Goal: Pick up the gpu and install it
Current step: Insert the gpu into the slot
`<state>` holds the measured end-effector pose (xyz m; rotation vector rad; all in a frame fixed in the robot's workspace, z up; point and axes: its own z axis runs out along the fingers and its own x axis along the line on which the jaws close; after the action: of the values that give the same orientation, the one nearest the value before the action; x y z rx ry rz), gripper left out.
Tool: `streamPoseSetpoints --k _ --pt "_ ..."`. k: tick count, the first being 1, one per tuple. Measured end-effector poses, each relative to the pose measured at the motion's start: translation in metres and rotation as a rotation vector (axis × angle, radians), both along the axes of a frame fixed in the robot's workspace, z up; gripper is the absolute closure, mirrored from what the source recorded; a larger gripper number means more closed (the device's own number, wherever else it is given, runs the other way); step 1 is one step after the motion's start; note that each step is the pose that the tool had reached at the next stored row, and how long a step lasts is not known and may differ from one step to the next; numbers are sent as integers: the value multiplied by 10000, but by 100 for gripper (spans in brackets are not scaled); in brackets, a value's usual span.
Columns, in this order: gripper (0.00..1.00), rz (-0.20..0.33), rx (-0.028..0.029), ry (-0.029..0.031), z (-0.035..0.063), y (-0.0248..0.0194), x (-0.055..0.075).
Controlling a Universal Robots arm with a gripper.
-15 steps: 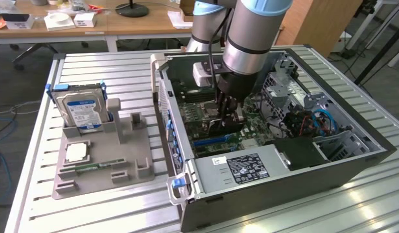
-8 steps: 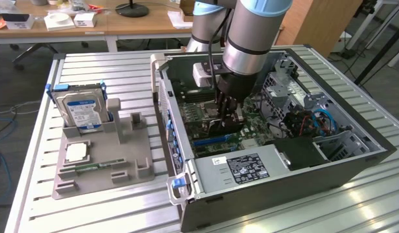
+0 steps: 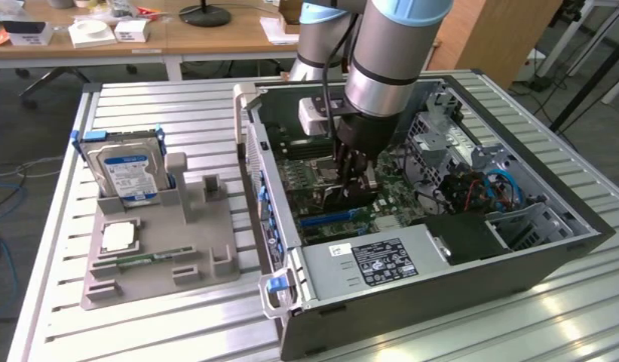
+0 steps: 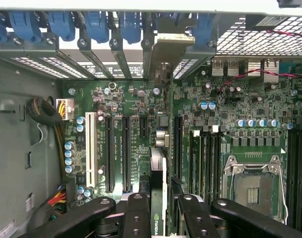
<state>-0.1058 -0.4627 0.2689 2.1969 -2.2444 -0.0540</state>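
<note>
Standing on edge inside the open computer case [image 3: 460, 290], the gpu [image 4: 158, 178] is a thin, flat card seen from its narrow upper edge in the wrist view: a dark board with a greenish face, a pale strip along one side and a small green logo near the grip. At its far end sits a pale, dull metal bracket [image 4: 165, 49]. The jaws are clenched on the gpu, with the black fingers [image 4: 136, 218] pressing its two flat faces from either side near the end opposite the bracket. The card's long axis runs straight away from the grip, parallel to the black expansion slots [image 4: 126, 153] and the memory slots [image 4: 203, 158] on the green motherboard [image 4: 136, 99], and the card lies between these two groups. Its bracket end points at the case's rear wall, where a row of blue clips [image 4: 96, 25] lines the slot openings, and the bracket meets that wall at one of them. Whether the card's lower edge is seated in a slot cannot be told. In the exterior view the arm [image 3: 390, 60] reaches down into the middle of the case, which lies on its side on the slatted metal counter [image 3: 158, 105]. Towards the exterior view's left, well apart from the case, a grey tray [image 3: 168, 226] holds a silver hard drive [image 3: 128, 170] with a blue label, upright.
</note>
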Motion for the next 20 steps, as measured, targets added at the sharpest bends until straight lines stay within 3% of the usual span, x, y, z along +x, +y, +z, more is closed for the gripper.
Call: streamPoseSetpoints --k 20 --pt "73 -3 -1 1 -38 -3 -23"
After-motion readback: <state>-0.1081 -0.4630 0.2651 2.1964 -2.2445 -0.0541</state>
